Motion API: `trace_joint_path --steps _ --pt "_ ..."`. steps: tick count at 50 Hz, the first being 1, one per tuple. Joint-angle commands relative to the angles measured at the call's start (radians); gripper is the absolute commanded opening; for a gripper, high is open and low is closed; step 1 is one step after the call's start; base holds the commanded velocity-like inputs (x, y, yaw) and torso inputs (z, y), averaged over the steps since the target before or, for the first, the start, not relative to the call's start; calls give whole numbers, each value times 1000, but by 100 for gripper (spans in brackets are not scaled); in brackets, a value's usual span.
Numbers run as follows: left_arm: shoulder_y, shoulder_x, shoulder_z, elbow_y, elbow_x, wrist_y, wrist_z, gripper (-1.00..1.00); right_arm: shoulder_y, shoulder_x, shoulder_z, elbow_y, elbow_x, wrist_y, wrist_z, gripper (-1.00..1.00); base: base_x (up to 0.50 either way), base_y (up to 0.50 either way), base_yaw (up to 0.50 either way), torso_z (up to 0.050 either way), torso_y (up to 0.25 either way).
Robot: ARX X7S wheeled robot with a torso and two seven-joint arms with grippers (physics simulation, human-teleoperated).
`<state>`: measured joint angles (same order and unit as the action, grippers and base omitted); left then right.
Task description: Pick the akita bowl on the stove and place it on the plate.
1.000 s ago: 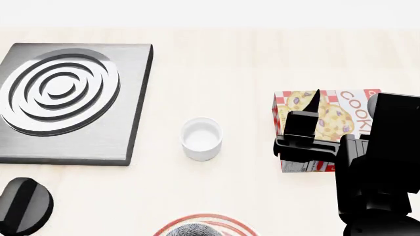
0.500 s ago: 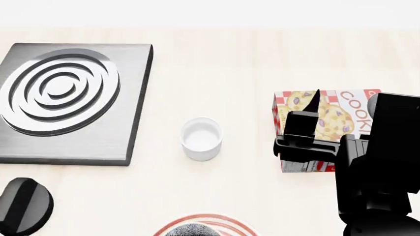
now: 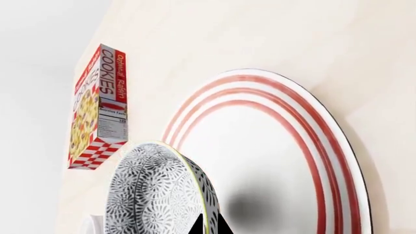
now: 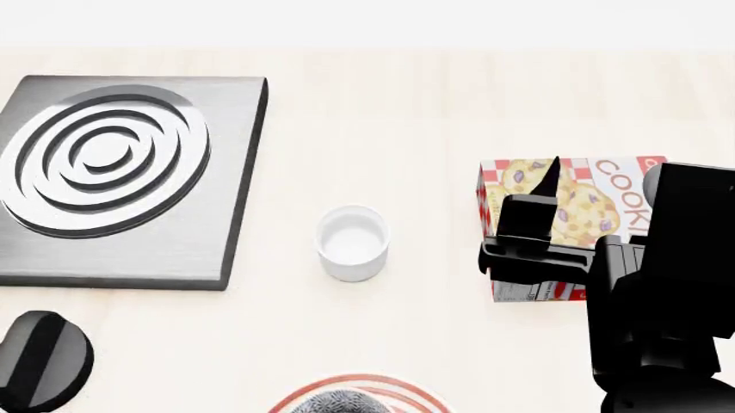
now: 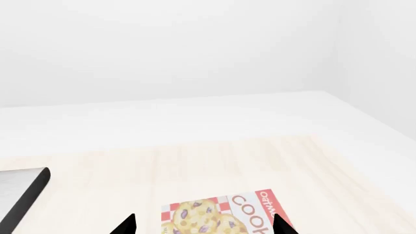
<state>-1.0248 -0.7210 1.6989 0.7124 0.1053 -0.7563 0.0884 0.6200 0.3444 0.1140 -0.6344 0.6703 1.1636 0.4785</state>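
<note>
The akita bowl (image 3: 159, 195) is hanging directly over the plate (image 3: 325, 146), casting a dark shadow onto the plate's white centre — the one gap the coming set-down appears to depend on is straight down. The left gripper (image 3: 209, 225) is showing both dark fingertips, one on each side of the bowl's rim; it seems to be pinching the rim. The bowl is looking tilted rather than level, so lowering squarely could matter. In the head view, bowl and plate are peeking in at the near table edge, while the stove (image 4: 120, 176) is sitting bare. The right gripper (image 5: 202, 225) is idling with fingers spread above the cookie box (image 4: 574, 215). A small white cup (image 4: 353, 242) is standing between stove and box — well apart from the plate.
</note>
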Motion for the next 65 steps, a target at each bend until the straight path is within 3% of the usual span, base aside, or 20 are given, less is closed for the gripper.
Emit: trace_joint_path --steps 1,61,62,65 --pt "5 31 -41 7 36 -2 5 -100 -1 -18 21 2 -16 -4 -18 100 0 0 0 0 0" --pt "37 42 -5 2 83 -18 -11 -100 -2 -4 13 8 9 -18 4 100 0 0 0 0 0" --pt "36 41 -8 8 82 -27 -9 100 -2 -4 13 8 9 -18 4 100 0 0 0 0 0" --pt "37 44 -3 5 91 -28 -14 100 -2 -3 12 9 10 -19 5 100 0 0 0 0 0"
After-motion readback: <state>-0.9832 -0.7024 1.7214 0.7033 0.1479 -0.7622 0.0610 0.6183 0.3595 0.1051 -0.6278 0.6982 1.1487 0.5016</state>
